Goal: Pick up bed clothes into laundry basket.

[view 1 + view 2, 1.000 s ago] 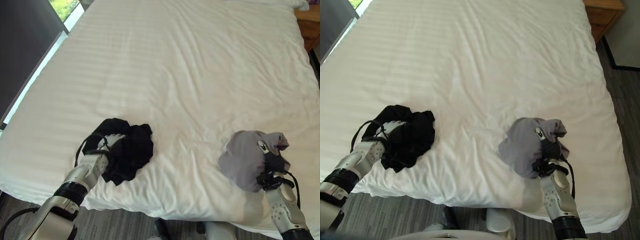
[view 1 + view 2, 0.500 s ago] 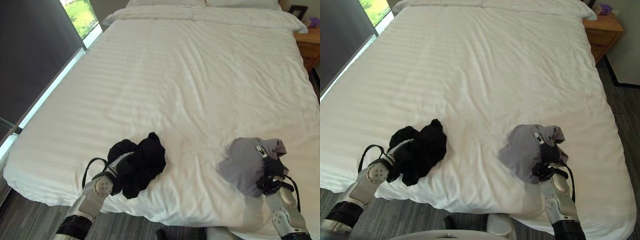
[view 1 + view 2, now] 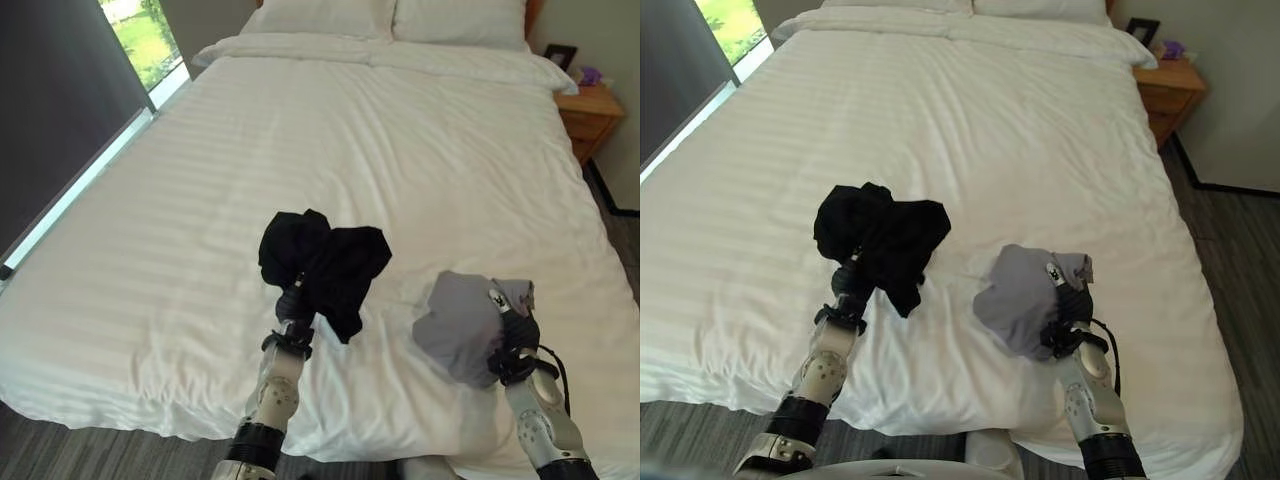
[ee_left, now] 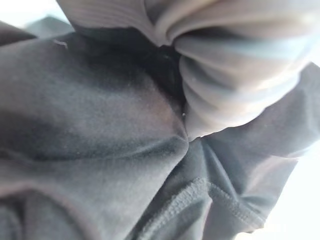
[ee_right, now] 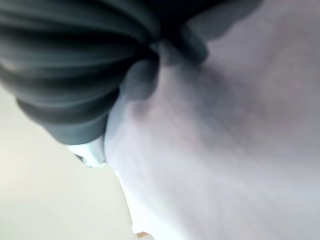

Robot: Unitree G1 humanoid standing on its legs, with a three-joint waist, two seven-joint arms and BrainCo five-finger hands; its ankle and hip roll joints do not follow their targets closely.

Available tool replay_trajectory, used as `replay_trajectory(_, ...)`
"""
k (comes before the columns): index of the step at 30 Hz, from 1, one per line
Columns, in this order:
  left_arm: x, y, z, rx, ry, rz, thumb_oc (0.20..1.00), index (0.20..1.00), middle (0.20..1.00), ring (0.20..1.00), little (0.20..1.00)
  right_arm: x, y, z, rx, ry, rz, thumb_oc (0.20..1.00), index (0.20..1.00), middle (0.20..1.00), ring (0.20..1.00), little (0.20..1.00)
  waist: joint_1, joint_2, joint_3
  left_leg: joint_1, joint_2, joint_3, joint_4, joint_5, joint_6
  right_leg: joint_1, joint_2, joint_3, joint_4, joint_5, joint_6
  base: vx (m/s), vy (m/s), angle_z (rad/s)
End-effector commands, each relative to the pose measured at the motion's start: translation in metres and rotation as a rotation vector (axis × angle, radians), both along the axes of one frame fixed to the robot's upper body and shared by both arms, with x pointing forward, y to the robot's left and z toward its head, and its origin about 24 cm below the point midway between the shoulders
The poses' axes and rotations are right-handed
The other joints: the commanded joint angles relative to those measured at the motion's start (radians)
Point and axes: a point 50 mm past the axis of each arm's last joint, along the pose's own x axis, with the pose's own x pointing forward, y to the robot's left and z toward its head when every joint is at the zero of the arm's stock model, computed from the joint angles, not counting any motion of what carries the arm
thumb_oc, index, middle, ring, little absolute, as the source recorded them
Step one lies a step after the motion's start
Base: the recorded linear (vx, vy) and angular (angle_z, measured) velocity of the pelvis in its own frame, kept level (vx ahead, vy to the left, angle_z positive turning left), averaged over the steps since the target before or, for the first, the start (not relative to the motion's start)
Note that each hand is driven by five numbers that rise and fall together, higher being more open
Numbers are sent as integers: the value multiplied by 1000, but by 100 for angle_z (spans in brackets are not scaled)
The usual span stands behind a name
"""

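Left hand (image 3: 297, 300) grips bunched black garment (image 3: 325, 260); right hand (image 3: 512, 335) apparently clutches crumpled grey garment (image 3: 458, 325).

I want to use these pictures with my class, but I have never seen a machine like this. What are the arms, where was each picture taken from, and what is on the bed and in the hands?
This is a two-armed humanoid robot. Two pictures come from cameras in its head, looking down at a white bed. Two come from close-up cameras on its wrists, so they show mostly cloth. The left hand grips a black garment, lifted above the sheet. The right hand grips a grey garment. Pillows lie at the head of the bed, with a wooden nightstand beside it.
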Motion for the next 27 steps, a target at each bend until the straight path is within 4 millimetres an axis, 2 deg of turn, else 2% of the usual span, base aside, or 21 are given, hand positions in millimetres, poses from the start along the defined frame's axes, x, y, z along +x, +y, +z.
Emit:
replay_trajectory(1,15,20,43,-72,-198,111,200,200,200,200,200,14,-14,50,-59,-249,-66,200,200,200,200,200,17,9,4,13,48,25,11,19,-27,115,-79,5,13,-35,104,24,-25,-7)
replay_trajectory(4,10,25,42,-87,-210,136,200,200,200,200,200,11,-17,50,-16,-270,-94,200,200,200,200,200,22,-7,-6,19,48,26,11,18,-27,123,-76,6,13,-38,103,9,-13,-5)
replay_trajectory(8,1,40,41,5,-208,200,200,200,200,200,200,7,-20,49,111,-310,-123,200,200,200,200,200,31,-9,-9,24,48,26,11,17,-26,132,-76,5,13,-40,102,1,4,-1)
replay_trajectory(10,-12,64,42,187,-192,272,200,200,200,200,200,2,-27,46,245,-356,-185,200,200,200,200,200,39,-3,-12,27,46,24,11,16,-25,140,-78,1,13,-42,101,8,53,-1)
replay_trajectory(12,-21,86,44,284,-188,333,200,200,200,200,200,-4,-41,46,243,-371,-251,200,200,200,200,200,43,0,-23,36,41,23,11,11,-23,150,-82,-1,13,-39,104,20,74,4)
replay_trajectory(16,-23,93,50,321,-217,364,200,200,200,200,200,-10,-54,50,217,-391,-292,200,200,200,200,200,32,0,-31,42,30,30,11,5,-19,148,-88,11,13,-23,112,6,64,1)
replay_trajectory(18,-22,92,60,355,-263,352,200,200,200,200,200,-22,-67,51,196,-403,-335,200,200,200,200,200,11,-3,-27,39,23,35,11,3,-15,137,-91,26,13,-6,119,-12,77,-1)
replay_trajectory(19,-22,91,60,355,-262,351,200,200,200,200,200,-22,-67,51,196,-402,-336,200,200,200,200,200,13,-3,-28,38,22,36,11,3,-15,137,-92,27,13,-6,119,-29,70,-1)
replay_trajectory(22,-13,90,75,389,-327,331,200,200,200,200,200,-42,-84,47,166,-394,-405,200,200,200,200,200,-50,-15,-1,0,17,57,11,11,-11,74,-90,64,16,38,135,-152,81,-6)
replay_trajectory(23,-8,91,85,404,-364,336,200,200,200,200,200,-48,-88,45,154,-390,-429,200,200,200,200,200,-97,-13,21,-46,29,82,11,4,-12,2,-75,125,16,96,173,-193,85,-6)
replay_trajectory(24,-7,91,85,405,-365,336,200,200,200,200,200,-48,-88,45,155,-390,-429,200,200,200,200,200,-93,-12,18,-50,30,87,11,2,-12,-5,-73,129,16,98,174,-302,-15,-65)
replay_trajectory(25,-3,93,87,412,-357,345,200,200,200,200,200,-56,-91,36,174,-363,-482,200,200,200,200,200,-130,-3,21,-114,70,113,11,30,-22,-65,-69,212,17,131,186,-229,-101,-114)
replay_trajectory(26,-1,95,91,426,-365,353,200,200,200,200,200,-59,-92,34,179,-356,-495,200,200,200,200,200,-136,3,19,-133,88,118,11,40,-22,-61,-69,222,18,109,179,-304,-144,-97)
replay_trajectory(27,-1,96,93,444,-370,351,200,200,200,200,200,-60,-92,31,185,-345,-505,200,200,200,200,200,-129,10,16,-144,106,138,11,54,-25,-48,-81,203,20,91,173,-228,-85,-57)
